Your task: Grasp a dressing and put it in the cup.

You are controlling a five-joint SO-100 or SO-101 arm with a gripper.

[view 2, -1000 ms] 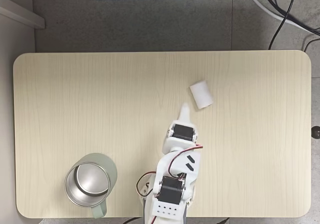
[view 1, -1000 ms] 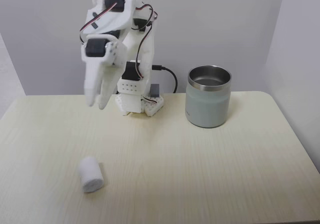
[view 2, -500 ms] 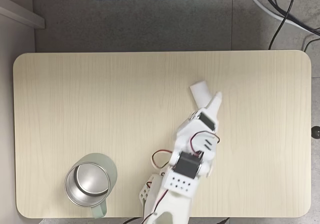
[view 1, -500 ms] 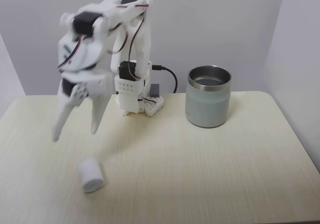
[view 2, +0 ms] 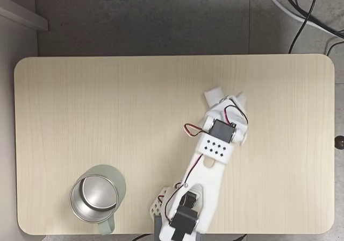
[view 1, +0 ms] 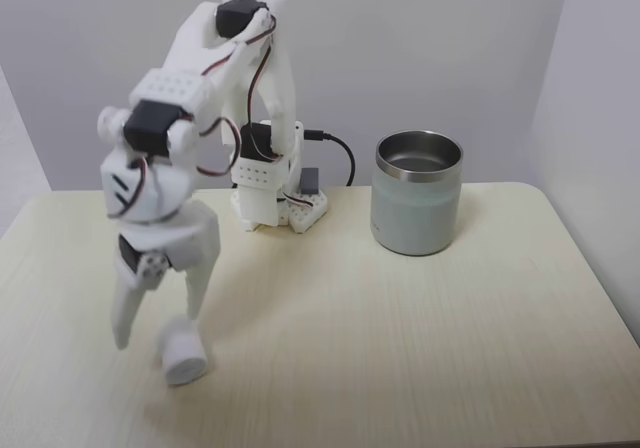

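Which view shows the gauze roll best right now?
The fixed view from the front: the gauze roll lies in plain sight under the open gripper. In the fixed view from above, the arm covers most of it.

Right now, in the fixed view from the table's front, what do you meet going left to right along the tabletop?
The open hand → the dressing, just right of it → the arm's base → the cup.

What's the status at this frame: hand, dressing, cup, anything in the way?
Hand open, fingers not yet around the dressing, not closed. Dressing lying on the table. Cup upright, apart, path clear.
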